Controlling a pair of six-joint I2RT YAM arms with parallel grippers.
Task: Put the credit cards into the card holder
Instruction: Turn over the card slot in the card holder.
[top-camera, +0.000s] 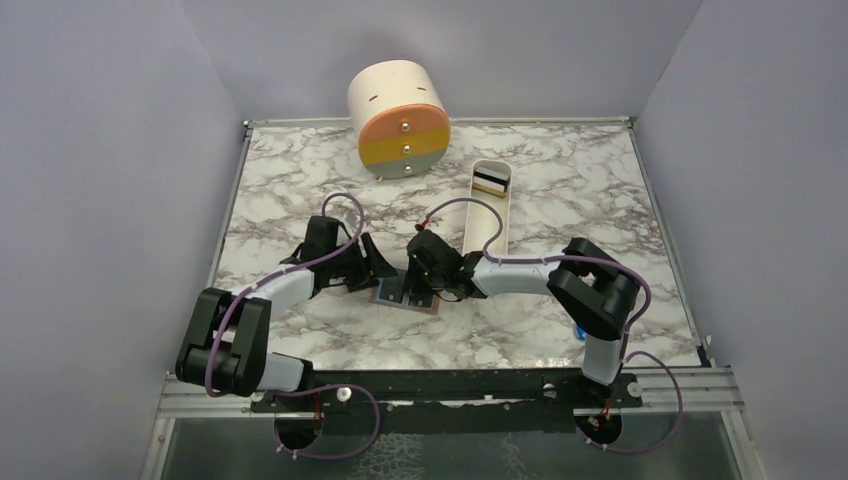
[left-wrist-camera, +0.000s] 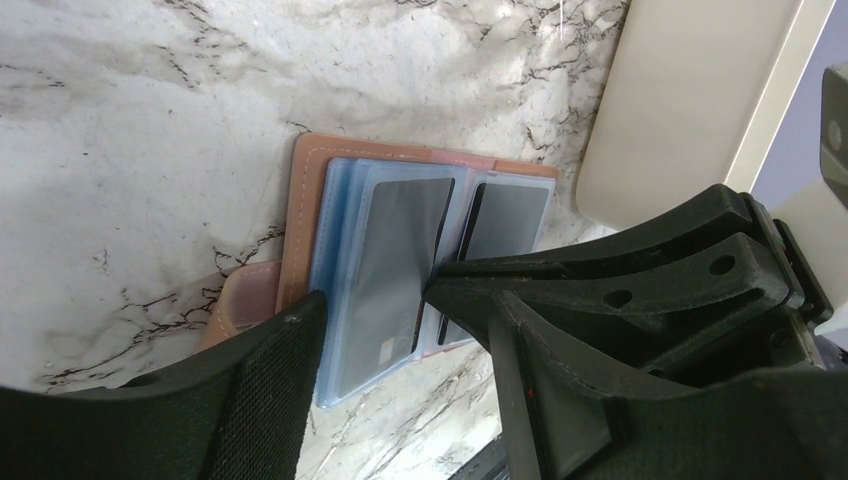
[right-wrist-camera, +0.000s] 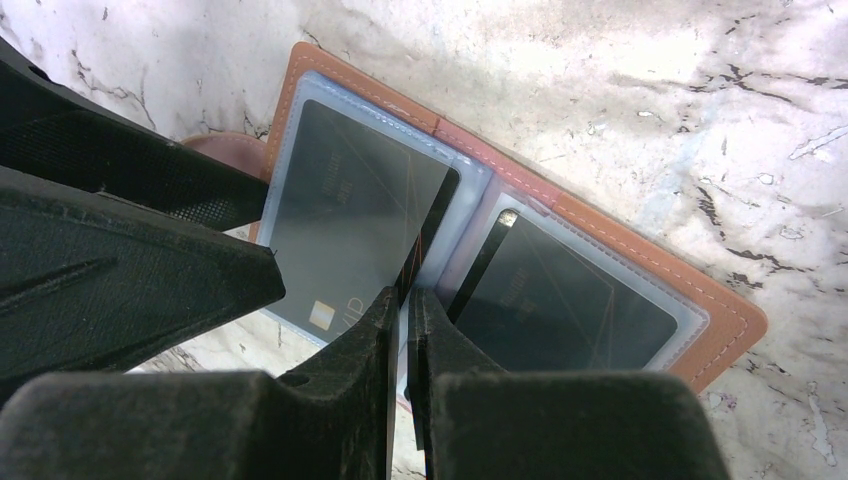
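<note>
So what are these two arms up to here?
They're filling a card holder that lies open on the marble table. The right gripper has its jaws shut at the holder's fold, apparently slipping a card inside. The left gripper, jaws open, straddles the holder's left page, seemingly steadying it. Both pages already show sleeved cards.

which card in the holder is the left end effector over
The dark card in the holder half by the flap: the open left end effector straddles it. The other card lies in the other half.
</note>
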